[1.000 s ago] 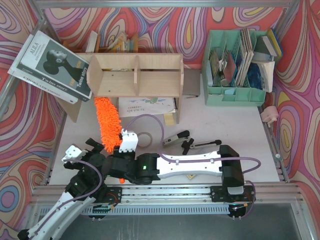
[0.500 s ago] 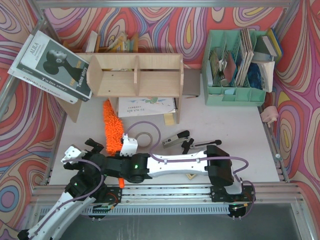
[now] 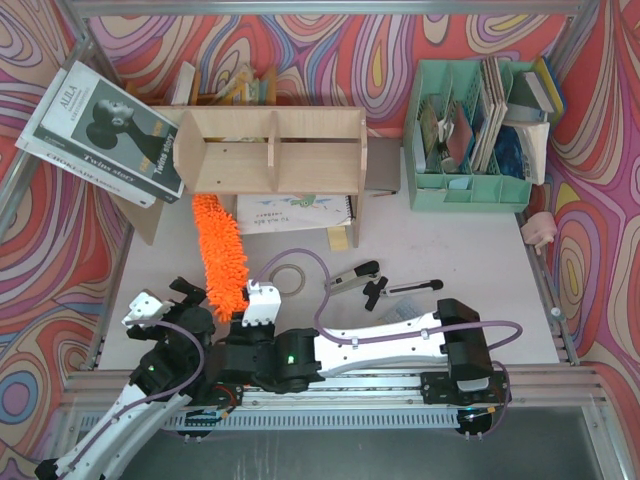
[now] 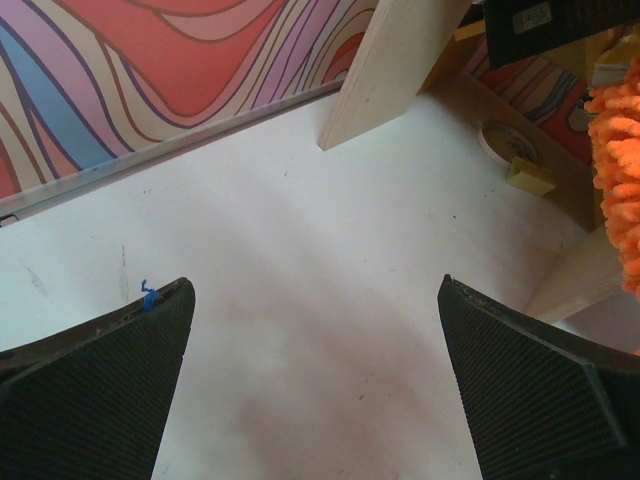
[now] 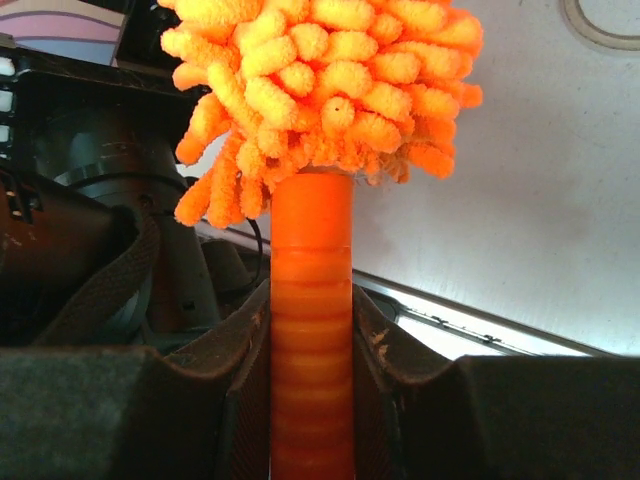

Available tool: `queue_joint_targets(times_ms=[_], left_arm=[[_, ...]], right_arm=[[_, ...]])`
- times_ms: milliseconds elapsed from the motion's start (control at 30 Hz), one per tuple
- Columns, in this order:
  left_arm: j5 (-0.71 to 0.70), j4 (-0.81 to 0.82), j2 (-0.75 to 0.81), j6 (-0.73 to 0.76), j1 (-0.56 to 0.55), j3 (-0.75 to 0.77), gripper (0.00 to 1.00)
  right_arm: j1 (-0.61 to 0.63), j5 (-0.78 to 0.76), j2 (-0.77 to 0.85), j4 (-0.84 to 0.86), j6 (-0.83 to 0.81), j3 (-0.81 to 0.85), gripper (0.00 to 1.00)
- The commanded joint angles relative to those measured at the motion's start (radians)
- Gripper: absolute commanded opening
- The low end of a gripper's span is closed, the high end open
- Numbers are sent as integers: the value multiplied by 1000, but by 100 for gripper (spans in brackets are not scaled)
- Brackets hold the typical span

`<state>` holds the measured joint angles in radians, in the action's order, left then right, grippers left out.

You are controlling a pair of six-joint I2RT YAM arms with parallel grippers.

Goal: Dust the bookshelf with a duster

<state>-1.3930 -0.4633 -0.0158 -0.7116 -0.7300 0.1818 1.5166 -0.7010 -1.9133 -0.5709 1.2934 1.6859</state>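
Your right gripper point(image 5: 311, 395) is clamped on the thin orange stick handle of the long, fluffy orange microfiber duster point(image 3: 220, 255). Its shaggy head stretches over the white tabletop point(image 3: 470, 260). The far tip reaches the front edge of the wide, light plywood bookshelf point(image 3: 270, 150), below its left compartment. Your left gripper point(image 4: 315, 370) hovers just beside the head, jaws wide apart and holding nothing.

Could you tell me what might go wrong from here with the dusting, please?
The right gripper grips the duster only by its thin handle, so pressing against the bookshelf could twist it loose. A wide sweep might nudge the book propped by the shelf's left panel. The open left gripper sits close by: the arms could bump.
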Motion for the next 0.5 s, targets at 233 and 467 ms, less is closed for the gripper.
queue_joint_targets(times_ms=[233, 467], left_arm=[[-23, -26, 10, -3, 4, 18, 99], [-22, -25, 11, -2, 4, 18, 99]], right_arm=[[-79, 50, 16, -28, 92, -101, 0], [-116, 105, 41, 28, 63, -131, 0]])
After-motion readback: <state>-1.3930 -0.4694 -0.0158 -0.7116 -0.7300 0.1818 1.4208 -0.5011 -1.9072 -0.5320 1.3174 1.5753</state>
